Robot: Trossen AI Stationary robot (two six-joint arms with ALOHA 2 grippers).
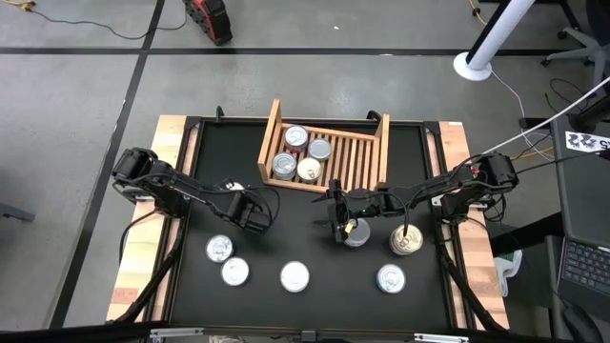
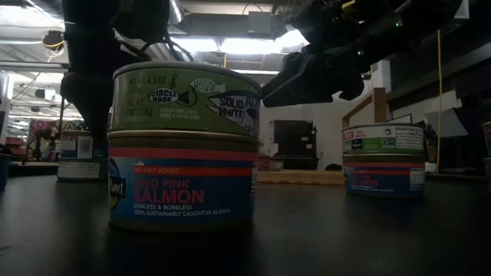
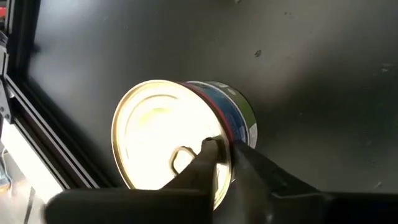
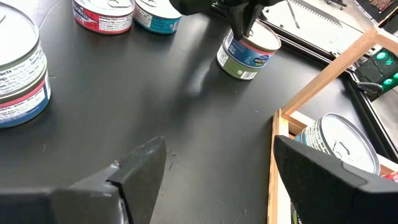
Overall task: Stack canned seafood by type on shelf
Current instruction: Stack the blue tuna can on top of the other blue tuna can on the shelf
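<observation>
Canned seafood [image 1: 294, 276]: four tins lay in the left part of the shelf [image 1: 362, 157]; the others stood scattered on the black table [image 1: 315, 243] in front of it. The left gripper [image 3: 217, 149] was clenched on the rim of one green-and-blue-labelled tin [image 3: 161, 130] left of centre. The right gripper [image 4: 217, 149] hung just before the shelf, fingers spread and grasping nothing.

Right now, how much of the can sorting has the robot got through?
It is early on. Done: four tins sit in the shelf. In hand: the left gripper pinches the rim of a tin on the table; the right gripper hovers open near the shelf's front. Left: at least six loose tins stand on the table, some stacked in twos.
</observation>
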